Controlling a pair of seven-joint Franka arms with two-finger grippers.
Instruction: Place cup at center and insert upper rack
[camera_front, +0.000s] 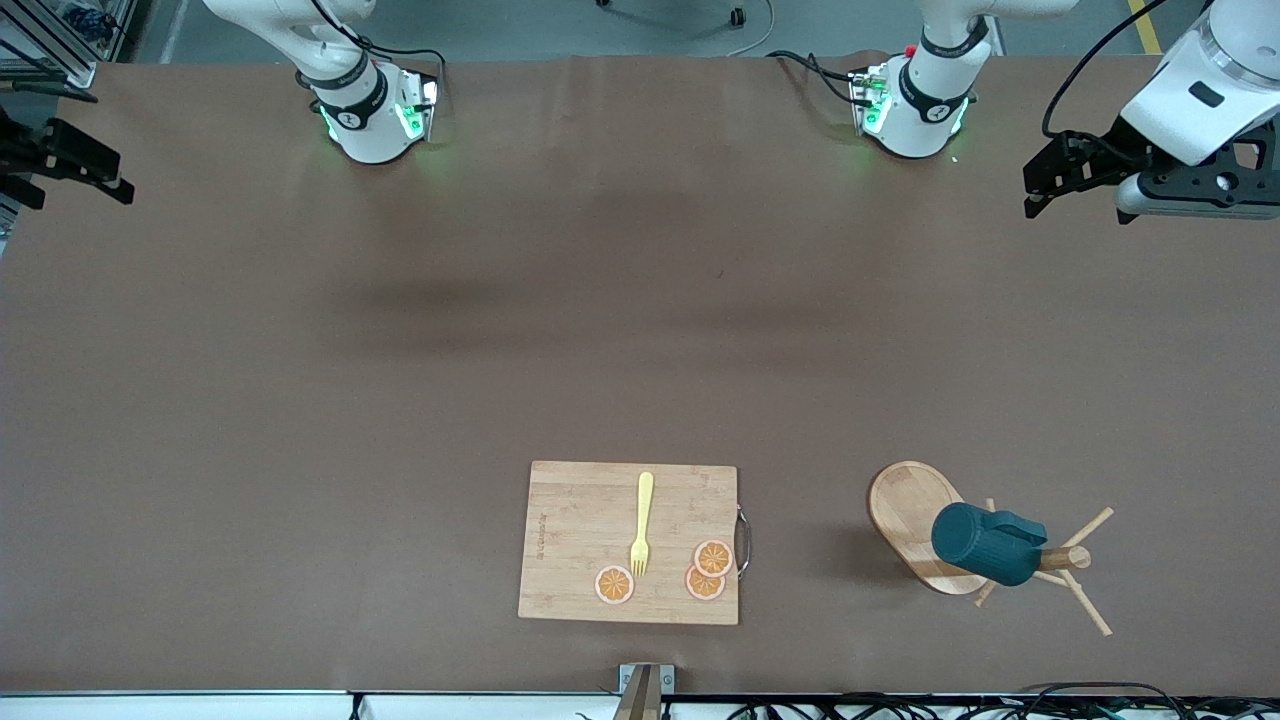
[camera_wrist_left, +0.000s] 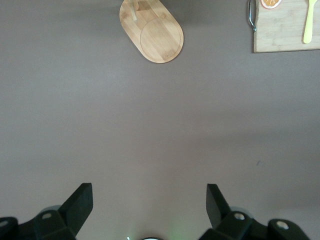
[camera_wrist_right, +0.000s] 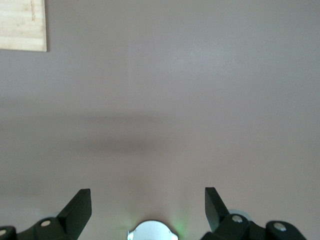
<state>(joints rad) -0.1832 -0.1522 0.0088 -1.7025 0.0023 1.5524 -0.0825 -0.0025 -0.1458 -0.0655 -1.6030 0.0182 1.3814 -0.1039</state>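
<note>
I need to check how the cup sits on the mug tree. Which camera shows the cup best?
The front view: the cup hangs sideways on the upper rack, fully visible. The left wrist view shows only the rack's base, no cup; the right wrist view shows neither.

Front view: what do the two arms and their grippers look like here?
Both arms are glossy white with black joint bands, green lights glowing at their bases and black cables trailing off. The left gripper and right gripper are matte black with angular, wedge-shaped fingers.
</note>
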